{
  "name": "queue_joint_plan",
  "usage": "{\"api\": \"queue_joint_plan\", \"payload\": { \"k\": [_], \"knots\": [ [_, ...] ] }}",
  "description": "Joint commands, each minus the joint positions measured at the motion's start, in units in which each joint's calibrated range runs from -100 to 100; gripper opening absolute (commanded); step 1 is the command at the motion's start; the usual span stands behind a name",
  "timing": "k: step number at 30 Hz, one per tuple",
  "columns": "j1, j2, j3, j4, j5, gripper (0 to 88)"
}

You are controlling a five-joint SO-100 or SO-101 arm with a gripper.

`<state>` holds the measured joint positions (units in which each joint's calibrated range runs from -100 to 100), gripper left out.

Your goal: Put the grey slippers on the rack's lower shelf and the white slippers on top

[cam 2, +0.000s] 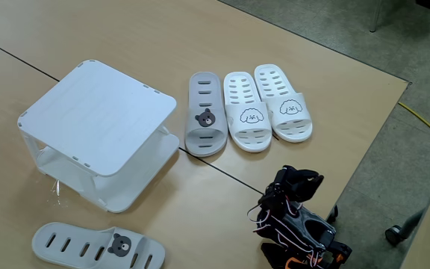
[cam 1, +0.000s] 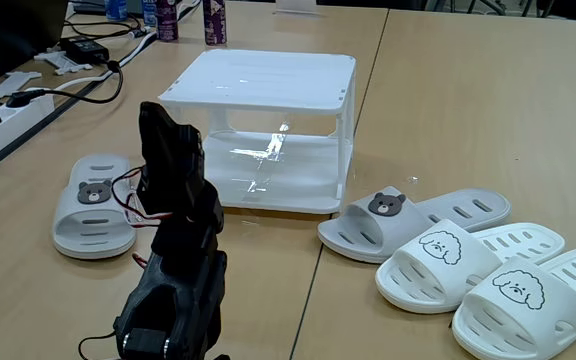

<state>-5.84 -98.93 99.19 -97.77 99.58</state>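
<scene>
One grey slipper (cam 1: 93, 205), slotted rubber with a bear badge, is lying near the worktop (cam 1: 468, 110) left edge in a fixed view. The black arm's pincer (cam 1: 158, 125) is shut on nothing. The glossy white rack (cam 1: 263, 125) is standing empty; its mate (cam 1: 408, 222) and the white slippers (cam 1: 498, 270) are resting rightward.

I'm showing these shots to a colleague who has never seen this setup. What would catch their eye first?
Probably the white two-tier rack mid-table, both shelves bare. Next, the slippers: two white dog-face slippers lie side by side with one grey bear-face slipper next to them, while the other grey slipper lies alone on the rack's opposite side. The black arm stands folded in the foreground.
</scene>
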Motion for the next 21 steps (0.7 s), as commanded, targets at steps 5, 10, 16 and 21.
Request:
{"api": "queue_joint_plan", "payload": {
  "k": [5, 10, 16, 21],
  "knots": [
    [-0.33, 29.81, 0.81, 8.9, 0.42, 0.8],
    [-0.33, 61.53, -0.36, 8.9, 0.42, 0.7],
    [-3.29, 92.32, -0.09, 8.9, 0.42, 0.8],
    [-14.55, 105.03, -0.18, 8.9, 0.42, 0.8]
  ]
}}
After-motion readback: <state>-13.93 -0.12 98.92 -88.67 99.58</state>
